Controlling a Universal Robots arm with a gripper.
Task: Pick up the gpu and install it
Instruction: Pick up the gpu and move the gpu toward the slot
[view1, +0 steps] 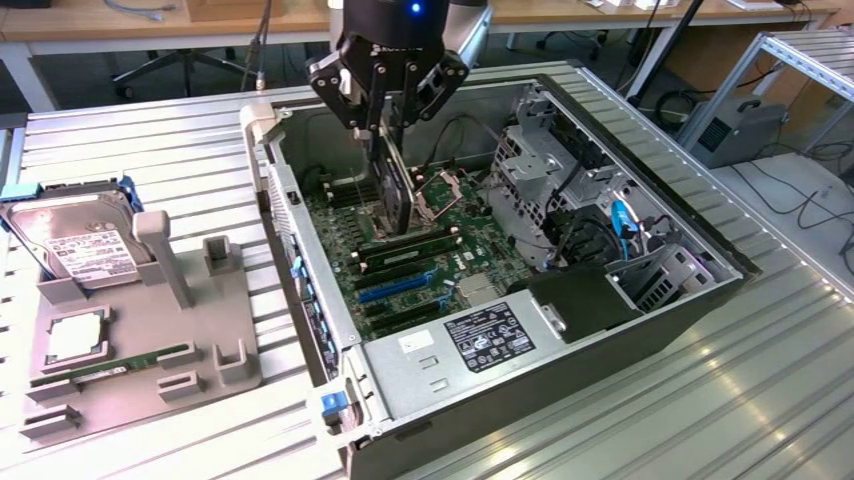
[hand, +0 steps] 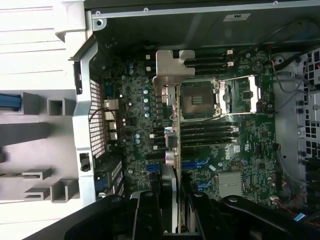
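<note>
My gripper hangs over the open computer case, shut on the gpu. The card hangs on edge, its lower end just above the green motherboard near the memory slots. From the wrist, the gpu appears edge-on with its silver bracket at the far end, over the board beside the CPU socket. My black fingers clamp the card from both sides. Blue expansion slots lie on the board close to the card's near end.
On the exterior view's left, a grey fixture holds a silver hard drive, a chip and a green memory stick. Inside the case, a metal drive cage and cables stand to the card's right.
</note>
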